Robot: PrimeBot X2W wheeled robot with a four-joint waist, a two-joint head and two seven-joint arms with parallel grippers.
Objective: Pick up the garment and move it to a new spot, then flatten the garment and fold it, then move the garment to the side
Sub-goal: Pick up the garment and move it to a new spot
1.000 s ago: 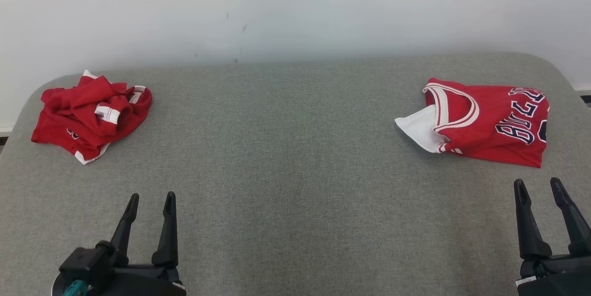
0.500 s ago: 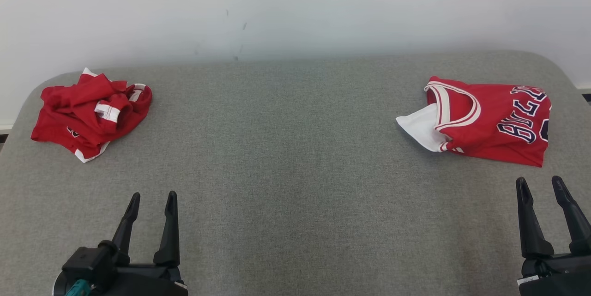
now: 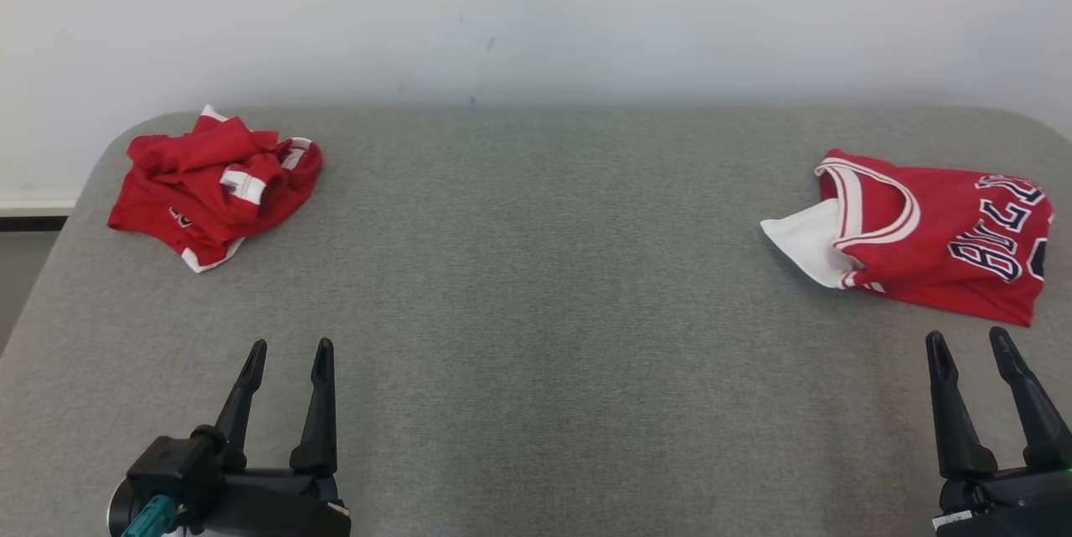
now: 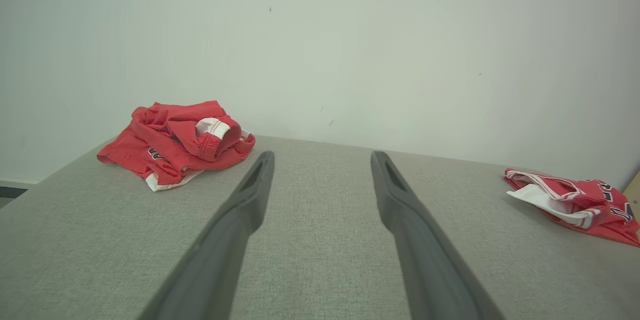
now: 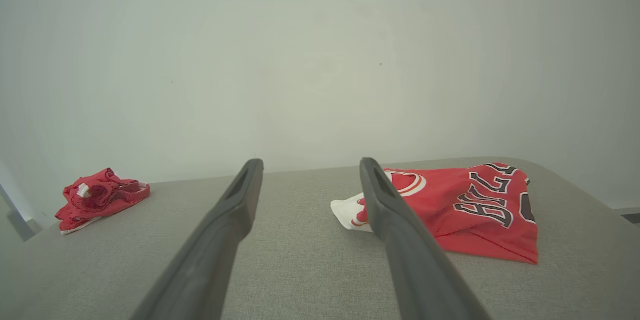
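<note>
A crumpled red garment (image 3: 213, 189) with white trim lies bunched at the far left corner of the grey table (image 3: 536, 286); it also appears in the left wrist view (image 4: 175, 143) and, small, in the right wrist view (image 5: 100, 195). My left gripper (image 3: 291, 344) (image 4: 322, 155) is open near the front left, well short of the garment, with nothing between its fingers. My right gripper (image 3: 967, 334) (image 5: 311, 161) is open at the front right, just in front of a folded red jersey (image 3: 946, 240).
The folded red jersey (image 5: 465, 210) (image 4: 580, 197), with dark lettering and a white flap sticking out on its left, lies at the far right. A pale wall (image 3: 536, 9) rises behind the table. The table's rounded left edge is near the crumpled garment.
The whole head picture has shifted right and turned slightly clockwise, so the camera has moved. Both garments lie as before, and both grippers stay open in about the same places.
</note>
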